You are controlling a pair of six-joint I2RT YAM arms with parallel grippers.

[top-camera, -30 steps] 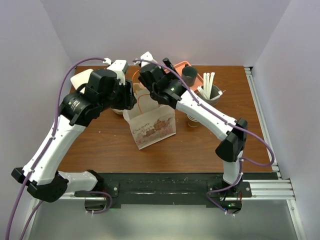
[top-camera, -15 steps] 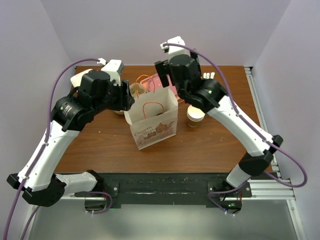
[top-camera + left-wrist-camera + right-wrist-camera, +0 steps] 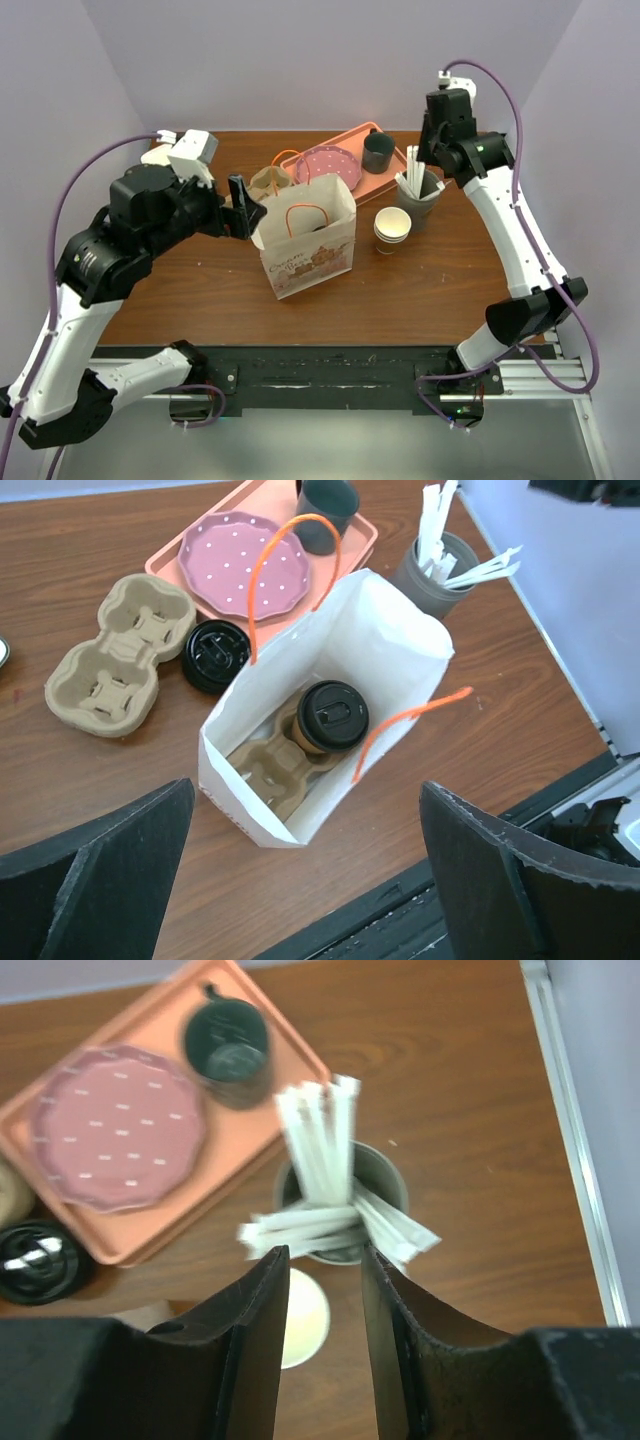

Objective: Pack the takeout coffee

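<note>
Now the coffee cup (image 3: 332,717), lid on, sits in a cardboard carrier (image 3: 262,772) inside the paper bag (image 3: 390,645) near the table's centre. The left gripper (image 3: 307,810) hangs above it, jaws wide and empty. The right gripper (image 3: 324,1252), jaws a slim gap apart, hovers over the stick holder (image 3: 385,1175) at 2 o'clock.

The bag (image 3: 305,245) stands at frame centre, with the takeout coffee (image 3: 332,717) inside it in a carrier (image 3: 270,768). Above it, a tray (image 3: 335,562) bears a plate (image 3: 328,163) and a mug (image 3: 378,152). To the right are a cup stack (image 3: 392,230) and a holder (image 3: 425,190).
</note>
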